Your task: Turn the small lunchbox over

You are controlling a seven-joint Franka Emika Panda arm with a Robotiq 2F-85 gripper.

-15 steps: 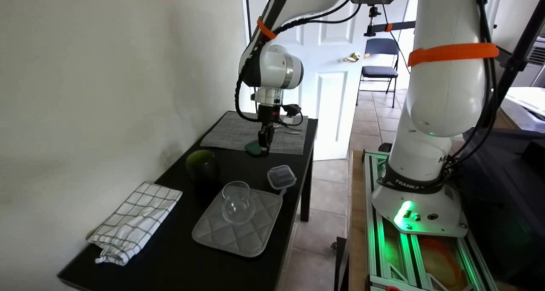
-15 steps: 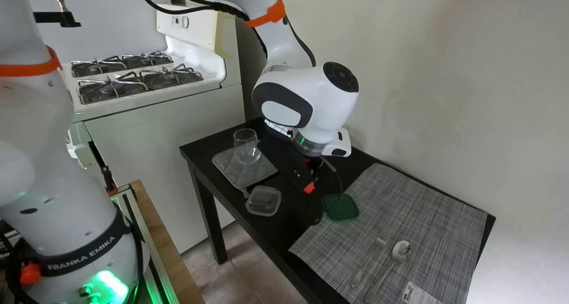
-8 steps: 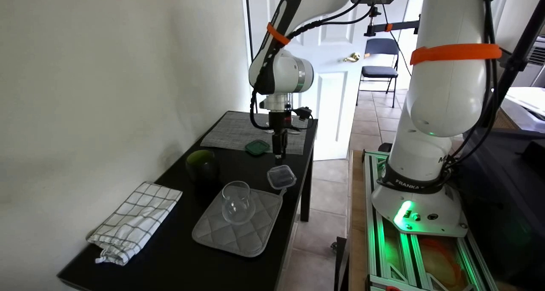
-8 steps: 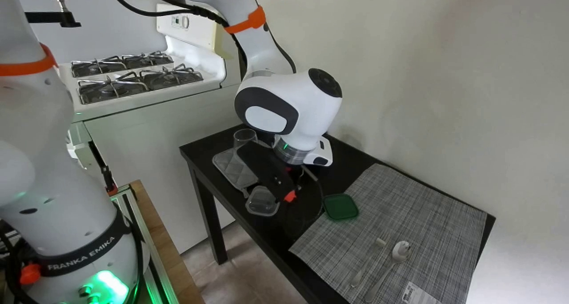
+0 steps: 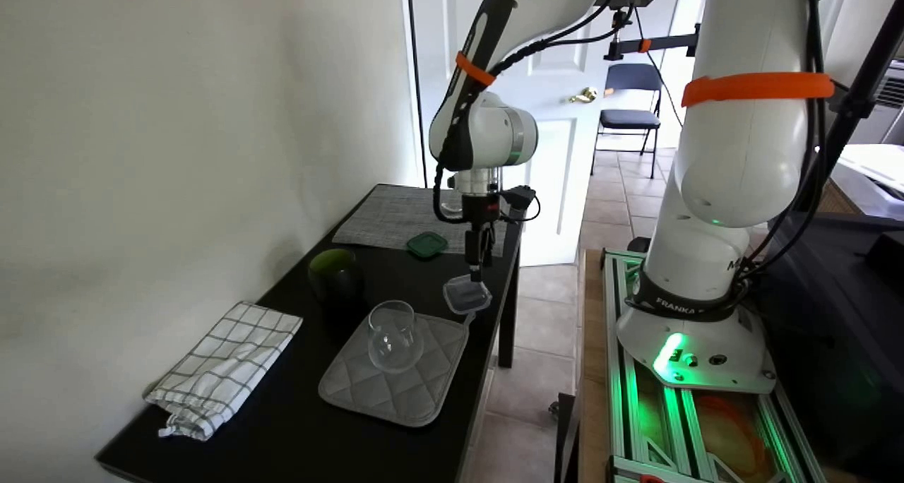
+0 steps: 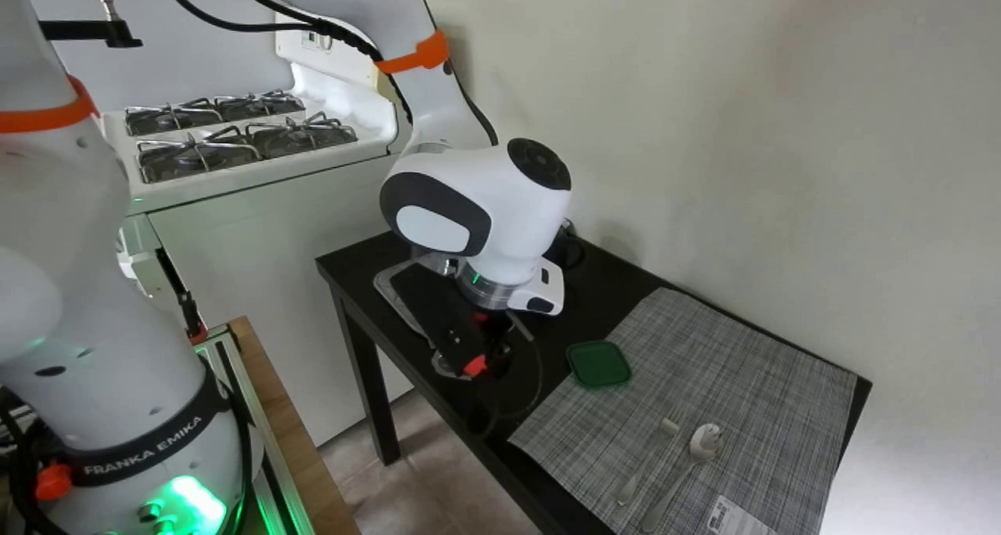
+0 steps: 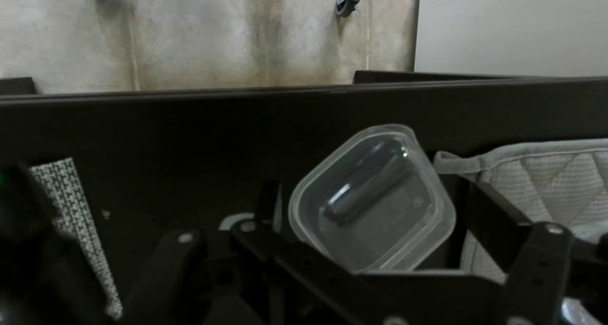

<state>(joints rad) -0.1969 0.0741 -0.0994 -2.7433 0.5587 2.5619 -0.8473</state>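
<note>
Held the black, angular fingers [image 7: 498, 215] wide apart, empty; located the small, rounded, clear plastic lunchbox [image 7: 373, 199] just below. Judged the step as pre-grasp alignment; next probably required lowering, then closing.

We find the small lunchbox [image 7: 373, 201] in clear plastic, smooth and glossy, with bright reflections and a hazier rim. Among the softer goods, we record the potholder [image 5: 417, 398] as matt quilted cloth, the checked towel [image 5: 226, 366] as matt, creased cloth and the placemat [image 6: 751, 378] as coarsely woven, rough-looking and dull. We further note a smooth black table [image 5: 296, 440] of low sheen, a clear, glossy tumbler [image 5: 394, 342], a smooth green lid [image 6: 598, 364] seemingly of plastic, a shiny metal spoon [image 6: 705, 441] and the arm [image 6: 500, 206] in smooth white casing
</note>
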